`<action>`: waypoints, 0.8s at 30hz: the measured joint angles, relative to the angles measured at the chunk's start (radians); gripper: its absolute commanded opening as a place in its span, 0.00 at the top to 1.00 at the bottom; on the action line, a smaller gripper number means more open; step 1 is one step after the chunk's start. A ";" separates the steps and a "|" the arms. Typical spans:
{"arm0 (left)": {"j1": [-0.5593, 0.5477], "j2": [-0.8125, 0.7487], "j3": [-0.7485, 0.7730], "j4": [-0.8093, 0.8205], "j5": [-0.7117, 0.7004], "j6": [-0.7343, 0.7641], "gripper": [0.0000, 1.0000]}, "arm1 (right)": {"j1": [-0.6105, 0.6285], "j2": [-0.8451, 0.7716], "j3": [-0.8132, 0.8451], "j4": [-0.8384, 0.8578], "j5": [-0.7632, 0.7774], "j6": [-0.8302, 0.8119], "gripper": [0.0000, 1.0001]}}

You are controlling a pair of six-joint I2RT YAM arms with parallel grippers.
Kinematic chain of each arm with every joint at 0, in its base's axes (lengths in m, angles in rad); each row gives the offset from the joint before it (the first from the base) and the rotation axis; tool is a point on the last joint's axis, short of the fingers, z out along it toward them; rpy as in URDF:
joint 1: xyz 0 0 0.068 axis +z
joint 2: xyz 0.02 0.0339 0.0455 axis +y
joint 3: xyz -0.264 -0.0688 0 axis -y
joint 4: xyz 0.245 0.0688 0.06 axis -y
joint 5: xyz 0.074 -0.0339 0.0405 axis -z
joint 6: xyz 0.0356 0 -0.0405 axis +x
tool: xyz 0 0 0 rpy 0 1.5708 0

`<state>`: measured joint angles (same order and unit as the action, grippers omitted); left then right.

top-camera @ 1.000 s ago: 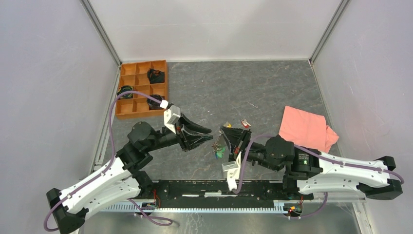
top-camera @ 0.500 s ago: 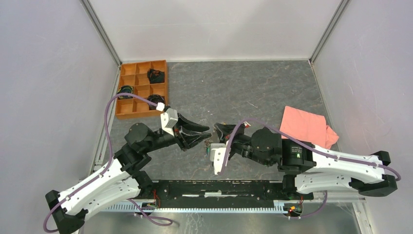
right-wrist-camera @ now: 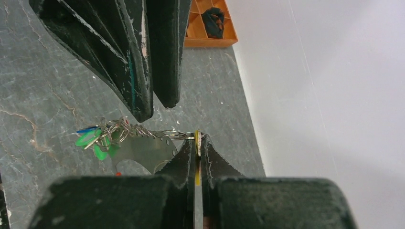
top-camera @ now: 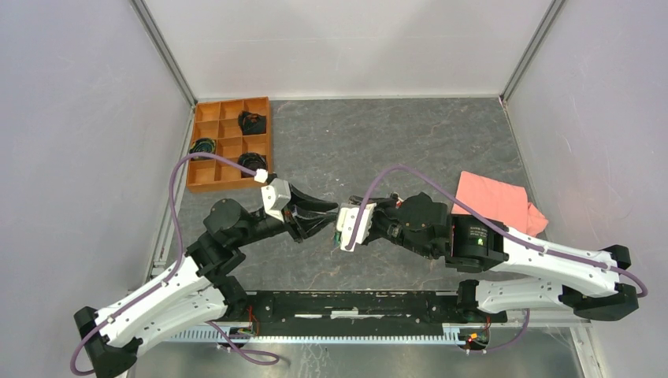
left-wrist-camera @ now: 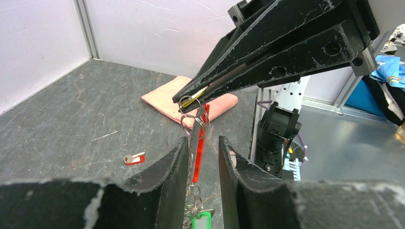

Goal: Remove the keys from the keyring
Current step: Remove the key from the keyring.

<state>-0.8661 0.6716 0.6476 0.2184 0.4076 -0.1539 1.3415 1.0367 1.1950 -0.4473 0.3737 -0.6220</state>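
"Keyring (left-wrist-camera: pixel 200 148) — where does it sit?"

"Up off the desk (top-camera: pixel 378 142), hanging between the two grippers near the front middle. The right gripper (left-wrist-camera: pixel 188 99) has its jaws pressed tight on a yellow key (right-wrist-camera: pixel 197 143) at the top of the bundle. The red strap and the ring chain drop from there, with the other keys (right-wrist-camera: pixel 88 139), green and blue, bunched at the lower end."

"And the left gripper (left-wrist-camera: pixel 204 141)?"

"Its jaws stand narrowly apart, one on each side of the strap. Whether either one touches it, I cannot tell."

"What about the surface and the room?"

"Grey mottled desk, pale walls (top-camera: pixel 346 47) on three sides. An orange tray (top-camera: pixel 229 187) sits against the left wall toward the back and a pink cloth (top-camera: pixel 492 206) lies near the right wall. A loose red key (left-wrist-camera: pixel 133 159) lies flat on its own. Open desk runs from the grippers to the back wall."

"Anything hard to read?"

"From above, the arms cover the bundle — and the right wrist view blurs part of it, so the keys cannot be counted."
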 measured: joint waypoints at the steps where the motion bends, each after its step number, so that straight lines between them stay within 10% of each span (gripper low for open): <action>1: 0.000 0.003 0.000 0.000 -0.005 0.000 0.65 | -0.001 0.000 0.000 0.000 0.001 0.009 1.00; 24: -0.032 0.077 0.008 -0.001 -0.037 0.005 0.68 | -0.002 0.061 0.047 -0.051 0.039 0.130 1.00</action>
<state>-0.8986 0.7483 0.6559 0.2176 0.3706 -0.1490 1.3396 1.0973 1.2419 -0.4980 0.4126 -0.4923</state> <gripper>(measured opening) 0.341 0.026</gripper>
